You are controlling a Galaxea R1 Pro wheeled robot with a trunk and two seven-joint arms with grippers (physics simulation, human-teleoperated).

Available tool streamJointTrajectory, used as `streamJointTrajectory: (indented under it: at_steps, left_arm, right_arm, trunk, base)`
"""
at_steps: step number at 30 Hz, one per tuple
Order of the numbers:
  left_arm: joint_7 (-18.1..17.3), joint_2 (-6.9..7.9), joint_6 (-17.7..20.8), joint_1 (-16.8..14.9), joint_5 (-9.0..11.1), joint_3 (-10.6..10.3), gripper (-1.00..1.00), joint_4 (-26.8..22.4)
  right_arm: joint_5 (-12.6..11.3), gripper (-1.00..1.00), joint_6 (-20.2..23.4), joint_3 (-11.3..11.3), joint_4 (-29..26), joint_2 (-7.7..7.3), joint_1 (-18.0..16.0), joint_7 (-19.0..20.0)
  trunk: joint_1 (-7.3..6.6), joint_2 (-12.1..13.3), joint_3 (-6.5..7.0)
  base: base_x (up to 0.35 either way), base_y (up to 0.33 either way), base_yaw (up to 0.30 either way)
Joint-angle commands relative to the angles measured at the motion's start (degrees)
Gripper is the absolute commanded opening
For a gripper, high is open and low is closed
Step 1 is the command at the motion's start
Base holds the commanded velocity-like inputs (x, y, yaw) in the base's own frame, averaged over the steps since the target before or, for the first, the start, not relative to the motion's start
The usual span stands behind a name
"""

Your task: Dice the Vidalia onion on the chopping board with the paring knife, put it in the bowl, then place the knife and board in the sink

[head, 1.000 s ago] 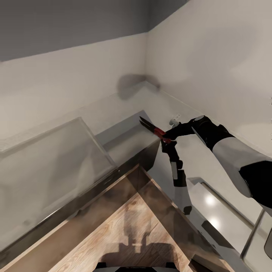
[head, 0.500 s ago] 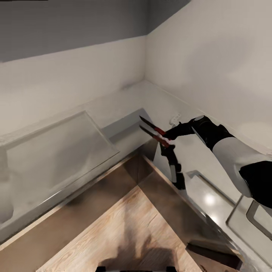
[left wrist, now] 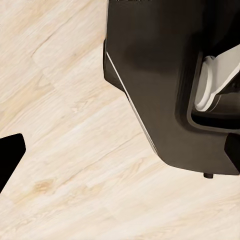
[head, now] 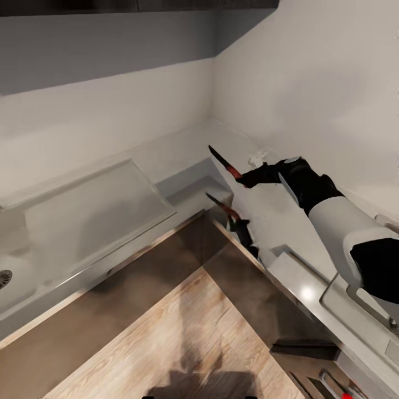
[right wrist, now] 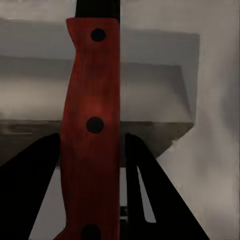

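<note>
Holding the paring knife (head: pixel 224 162) out over the inner corner of the countertop (head: pixel 166 158), the right gripper (head: pixel 249 180) shows in the head view with its fingers clamped on the handle and the dark blade pointing up and away toward the wall corner. A reflection of knife and arm lies on the glossy worktop just below. At the far left edge of that worktop the sink (head: pixel 11 277) shows its round drain, with the flat drainboard (head: pixel 94 205) between it and the corner. The knife is well apart from the basin.

From the left wrist, pale wood floor (left wrist: pixel 65 150) and the robot's own dark base (left wrist: pixel 160 75) are in sight; the left gripper's state cannot be told.

From the right wrist, the red riveted handle (right wrist: pixel 92 125) runs straight between the dark fingers (right wrist: pixel 30 190), which close on its sides.

The knife looks light, stiff and slim, with a smooth handle that could twist in a pinch; the handle is the place to hold it, as now, clear of the edge.

Against the picture a second ago, the whole head view has swung: the drain has come in at the left, and the knife sits higher against the wall.
</note>
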Motion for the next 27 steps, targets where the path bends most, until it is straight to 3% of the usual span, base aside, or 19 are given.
streamJointTrajectory:
  at_steps: [1, 4, 9, 18, 27]
  left_arm:
    - [0.3, 0.05, -0.1, 0.0, 0.5, -0.5, 1.00, -0.1]
    - [0.3, 0.08, -0.2, 0.0, 0.5, -0.5, 1.00, -0.1]
    - [0.3, 0.19, -0.2, 0.0, 0.5, -0.5, 1.00, 0.0]
    - [0.3, 0.28, -0.3, 0.0, 0.6, -0.4, 1.00, -0.1]
    - [0.3, 0.57, -0.6, 0.0, 0.7, -0.3, 1.00, -0.3]
  right_arm:
    - [0.3, -1.00, 1.5, 0.0, -1.4, 0.40, 0.0, 0.2]
    - [-0.7, -1.00, 4.2, -0.1, -3.1, 1.68, 0.0, 0.0]
    - [-1.3, -1.00, 5.1, -0.1, -3.5, 2.86, 0.0, -1.2]
    - [-1.4, -1.00, 5.2, -0.1, -3.4, 3.42, 0.0, -1.8]
    - [-1.4, -1.00, 5.3, -0.1, -3.0, 4.98, 0.0, -2.9]
  trunk:
    - [0.02, -0.1, 0.01]
    - [0.02, -0.1, 0.28]
    - [0.02, -0.1, 0.73]
    - [0.02, -0.1, 1.54]
    - [0.02, -0.1, 2.35]
  base:
    - [-0.229, 0.062, 0.000]
    - [-0.275, 0.083, 0.000]
    - [-0.304, 0.096, 0.000]
    - [-0.310, 0.099, 0.000]
    - [-0.310, 0.099, 0.000]
